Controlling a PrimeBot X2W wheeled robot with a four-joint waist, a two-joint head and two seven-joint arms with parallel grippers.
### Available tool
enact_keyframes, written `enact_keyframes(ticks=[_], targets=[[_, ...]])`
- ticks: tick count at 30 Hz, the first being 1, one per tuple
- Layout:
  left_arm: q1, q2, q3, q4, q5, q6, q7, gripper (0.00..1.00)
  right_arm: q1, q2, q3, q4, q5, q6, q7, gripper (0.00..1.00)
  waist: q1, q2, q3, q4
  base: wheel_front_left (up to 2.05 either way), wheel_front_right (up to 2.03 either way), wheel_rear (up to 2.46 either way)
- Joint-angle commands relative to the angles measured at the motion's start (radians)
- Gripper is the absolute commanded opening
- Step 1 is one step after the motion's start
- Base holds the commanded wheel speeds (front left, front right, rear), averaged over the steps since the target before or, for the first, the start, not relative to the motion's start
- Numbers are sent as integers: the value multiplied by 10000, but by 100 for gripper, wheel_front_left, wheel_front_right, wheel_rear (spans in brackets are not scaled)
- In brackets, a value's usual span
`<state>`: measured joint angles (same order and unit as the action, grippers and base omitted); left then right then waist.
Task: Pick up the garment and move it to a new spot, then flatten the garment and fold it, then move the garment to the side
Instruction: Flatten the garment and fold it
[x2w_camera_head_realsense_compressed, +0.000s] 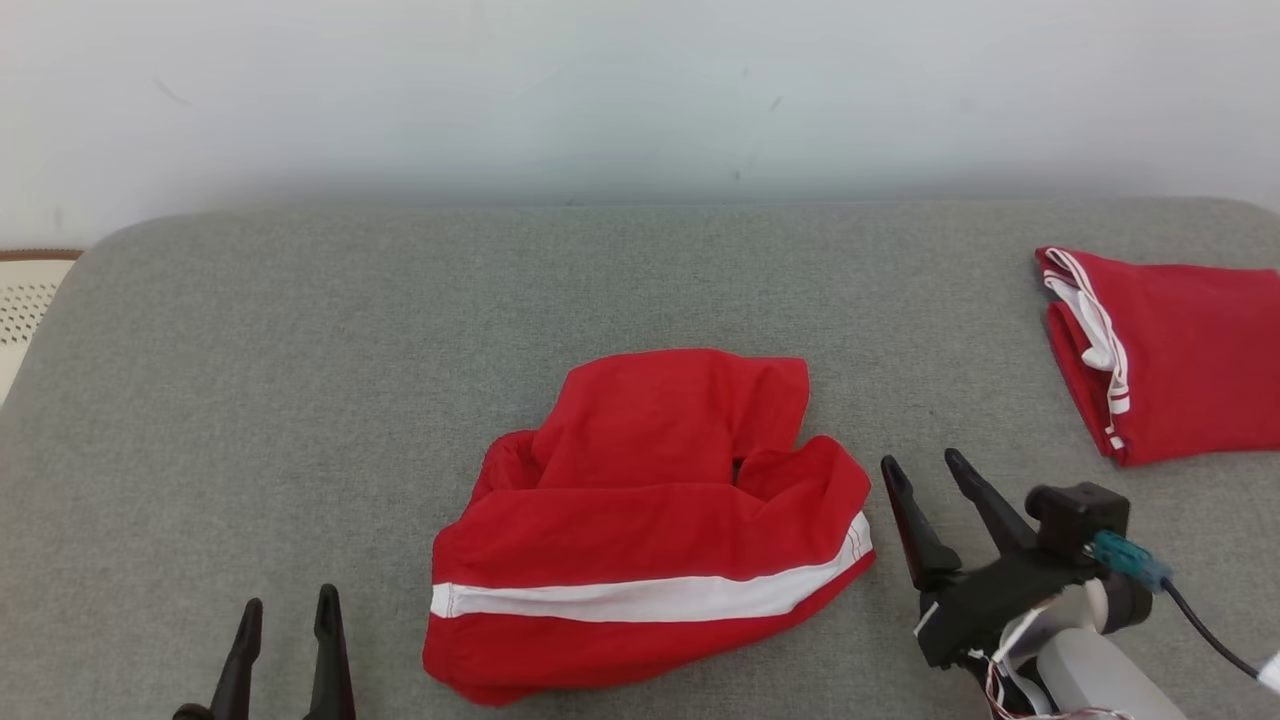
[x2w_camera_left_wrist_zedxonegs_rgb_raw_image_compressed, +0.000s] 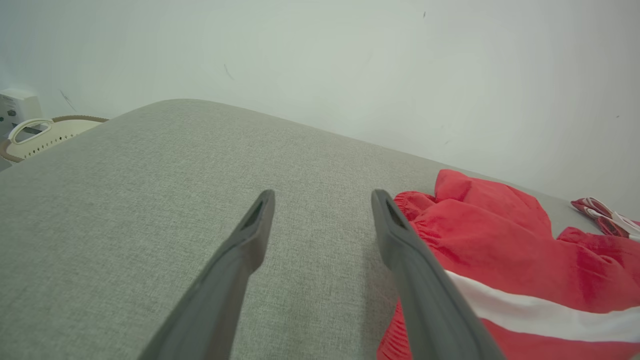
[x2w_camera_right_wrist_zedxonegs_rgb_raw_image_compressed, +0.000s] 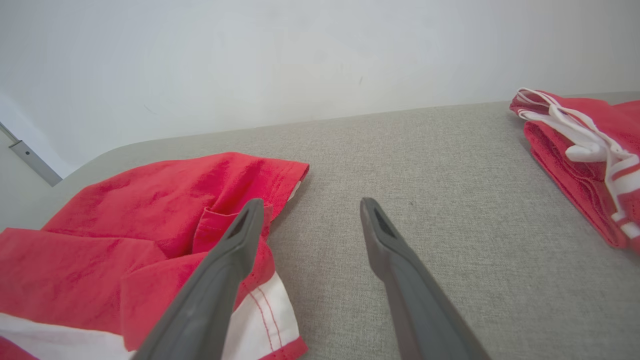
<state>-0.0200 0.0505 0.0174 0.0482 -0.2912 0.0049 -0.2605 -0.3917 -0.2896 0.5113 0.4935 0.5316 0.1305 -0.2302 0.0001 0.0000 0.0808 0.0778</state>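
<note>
Head view: crumpled garment (x2w_camera_head_realsense_compressed: 650, 520) lies between left gripper (x2w_camera_head_realsense_compressed: 290, 597) and right gripper (x2w_camera_head_realsense_compressed: 920, 459), both spread, empty. Flattening probably goes best by pulling opposite edges apart.

1. the grey padded top (x2w_camera_head_realsense_compressed: 300, 330) is bare across its left half, from the left edge to the crumpled red garment (x2w_camera_head_realsense_compressed: 650, 520); free passage there.
2. the crumpled red garment is heaped at the middle of the near edge and blocks that stretch.
3. behind it a bare strip runs along the far edge, closed off by the wall (x2w_camera_head_realsense_compressed: 640, 90).
4. a folded red garment (x2w_camera_head_realsense_compressed: 1180, 355) takes the right edge; a bare lane lies between the two garments, with the right gripper (x2w_camera_head_realsense_compressed: 920, 459), fingers apart, at its near end.
5. the left gripper (x2w_camera_head_realsense_compressed: 288, 597), fingers apart, stands at the near edge, left of the heap.
6. a pale basket (x2w_camera_head_realsense_compressed: 25, 300) sits beyond the far left corner.
</note>
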Motion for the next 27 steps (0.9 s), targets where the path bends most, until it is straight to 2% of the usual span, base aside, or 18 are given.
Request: enact_keyframes(ticks=[1,10,17,21,27], targets=[[184,7,112,-74,-50,26,-36,100,310,-67,-194,-295,-236,5,-121,100,-1,0,-66,-83,0,0,0],[423,6,479,-412,99,118,-34,100,1223,191,-1228,-1274,-1199,3,-320,100,-1,0,-304,-242,0,0,0],[628,2,684,-558,532,-29,-36,100,2106,632,-2239,-2321,-1763,5,-367,100,-1,0,-593,-297,0,0,0],[763,77,753,-442,951,-168,-34,100,2631,895,-2438,-2739,-1995,5,-355,100,-1,0,-817,-378,0,0,0],[915,317,697,-182,1495,-188,-35,100,3024,957,-2438,-2936,-2131,5,-356,100,-1,0,-1033,-453,0,0,0]])
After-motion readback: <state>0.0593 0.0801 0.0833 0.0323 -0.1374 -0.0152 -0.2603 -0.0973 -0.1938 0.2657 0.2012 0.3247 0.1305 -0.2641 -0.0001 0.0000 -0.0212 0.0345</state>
